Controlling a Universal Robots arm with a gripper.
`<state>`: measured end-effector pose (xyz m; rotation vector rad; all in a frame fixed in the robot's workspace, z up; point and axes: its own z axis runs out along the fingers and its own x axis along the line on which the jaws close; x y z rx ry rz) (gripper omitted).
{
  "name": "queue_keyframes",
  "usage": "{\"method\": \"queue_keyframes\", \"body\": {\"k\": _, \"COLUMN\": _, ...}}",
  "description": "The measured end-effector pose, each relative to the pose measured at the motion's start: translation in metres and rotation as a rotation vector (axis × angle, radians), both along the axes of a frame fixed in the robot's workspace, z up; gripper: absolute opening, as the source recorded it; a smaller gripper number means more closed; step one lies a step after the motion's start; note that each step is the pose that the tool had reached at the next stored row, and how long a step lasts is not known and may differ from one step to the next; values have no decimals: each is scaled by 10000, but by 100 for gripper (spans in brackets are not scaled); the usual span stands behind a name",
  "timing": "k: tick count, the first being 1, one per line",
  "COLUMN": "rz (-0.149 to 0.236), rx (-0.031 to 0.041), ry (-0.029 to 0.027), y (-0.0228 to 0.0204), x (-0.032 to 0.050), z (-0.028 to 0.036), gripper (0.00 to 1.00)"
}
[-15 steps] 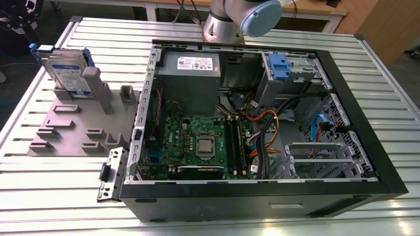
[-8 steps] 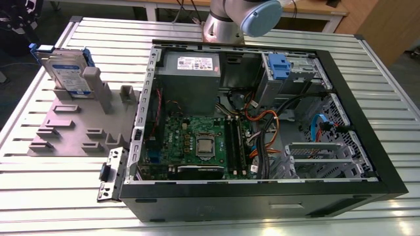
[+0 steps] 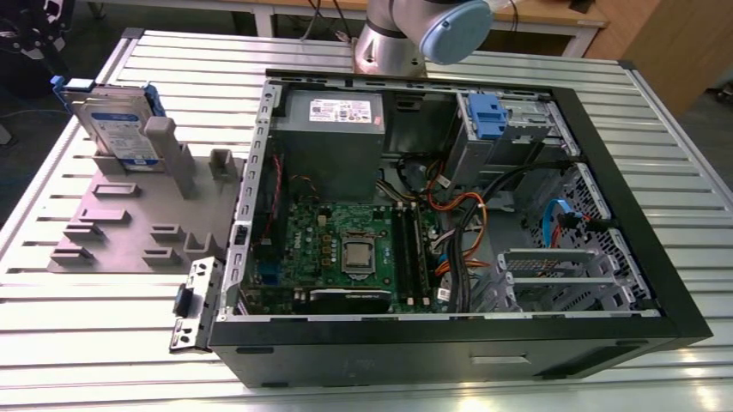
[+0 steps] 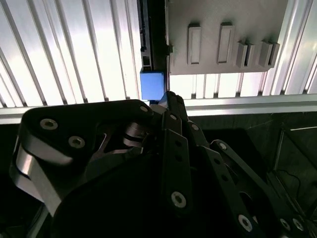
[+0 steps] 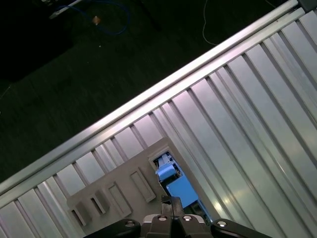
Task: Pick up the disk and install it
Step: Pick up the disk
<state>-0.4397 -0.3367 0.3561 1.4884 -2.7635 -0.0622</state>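
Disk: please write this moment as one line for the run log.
disk: upright in grey holder, not picked up | gripper: above disk, fingers shut, empty | computer case: open

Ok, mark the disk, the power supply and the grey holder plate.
disk (image 3: 115, 117): exterior view, its labelled face.
power supply (image 3: 332, 156): exterior view, grey face below the sticker.
grey holder plate (image 3: 122, 249): exterior view, bare flat base.

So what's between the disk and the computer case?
In the exterior view, the grey fixture's upright posts stand between the disk and the case.
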Motion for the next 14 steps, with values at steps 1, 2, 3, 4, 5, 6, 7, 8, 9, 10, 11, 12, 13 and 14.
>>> {"method": "queue_keyframes", "body": {"k": 1, "rz": 27, "rx": 0, "ry": 0, "y": 0, "x": 0, "z": 0, "gripper": 11}}
{"method": "queue_keyframes", "body": {"k": 2, "rz": 54, "rx": 0, "ry": 0, "y": 0, "x": 0, "z": 0, "gripper": 11}}
{"method": "queue_keyframes", "body": {"k": 3, "rz": 82, "rx": 0, "ry": 0, "y": 0, "x": 0, "z": 0, "gripper": 11}}
{"method": "queue_keyframes", "body": {"k": 4, "rz": 110, "rx": 0, "ry": 0, "y": 0, "x": 0, "z": 0, "gripper": 11}}
{"method": "queue_keyframes", "body": {"k": 5, "rz": 138, "rx": 0, "ry": 0, "y": 0, "x": 0, "z": 0, "gripper": 11}}
{"method": "queue_keyframes", "body": {"k": 6, "rz": 167, "rx": 0, "ry": 0, "y": 0, "x": 0, "z": 0, "gripper": 11}}
{"method": "queue_keyframes", "body": {"k": 7, "rz": 196, "rx": 0, "ry": 0, "y": 0, "x": 0, "z": 0, "gripper": 11}}
{"method": "queue_keyframes", "body": {"k": 8, "rz": 227, "rx": 0, "ry": 0, "y": 0, "x": 0, "z": 0, "gripper": 11}}
{"method": "queue_keyframes", "body": {"k": 9, "rz": 259, "rx": 0, "ry": 0, "y": 0, "x": 0, "z": 0, "gripper": 11}}
{"method": "queue_keyframes", "body": {"k": 10, "rz": 288, "rx": 0, "ry": 0, "y": 0, "x": 0, "z": 0, "gripper": 11}}
{"method": "queue_keyframes", "body": {"k": 11, "rz": 316, "rx": 0, "ry": 0, "y": 0, "x": 0, "z": 0, "gripper": 11}}
{"method": "queue_keyframes", "body": {"k": 12, "rz": 345, "rx": 0, "ry": 0, "y": 0, "x": 0, "z": 0, "gripper": 11}}
{"method": "queue_keyframes", "body": {"k": 13, "rz": 373, "rx": 0, "ry": 0, "y": 0, "x": 0, "z": 0, "gripper": 11}}
{"method": "queue_keyframes", "body": {"k": 14, "rz": 403, "rx": 0, "ry": 0, "y": 0, "x": 0, "z": 0, "gripper": 11}}
